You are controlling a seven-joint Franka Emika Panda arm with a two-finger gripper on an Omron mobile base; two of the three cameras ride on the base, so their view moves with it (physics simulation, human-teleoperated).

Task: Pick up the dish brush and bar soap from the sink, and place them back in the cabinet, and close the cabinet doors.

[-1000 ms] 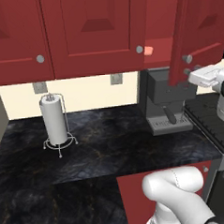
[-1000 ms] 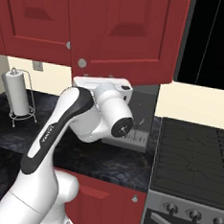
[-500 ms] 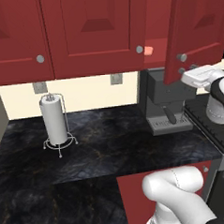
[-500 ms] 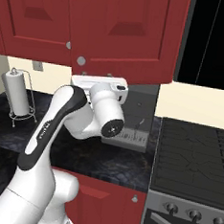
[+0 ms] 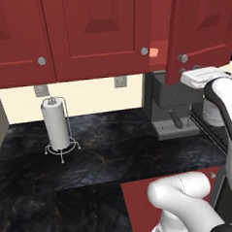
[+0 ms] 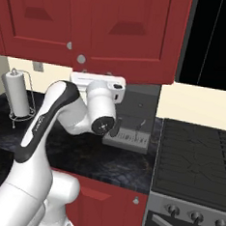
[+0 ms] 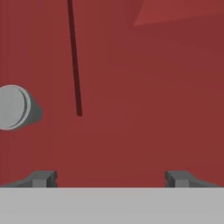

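Swinging closer since a second ago, the open cabinet door (image 5: 200, 27) now stands less wide, and the white hand has come up just under its bottom edge. Inside the cabinet (image 5: 158, 23) a small orange bar soap (image 5: 154, 52) sits on the red shelf. The claw (image 7: 111, 178) points straight at the red door, its two tips set wide apart with nothing between them. A round silver knob (image 7: 13, 107) shows to one side. Below, a coffee machine (image 5: 172, 109) and a paper towel roll (image 5: 56, 125) stand on the dark counter (image 5: 106, 157).
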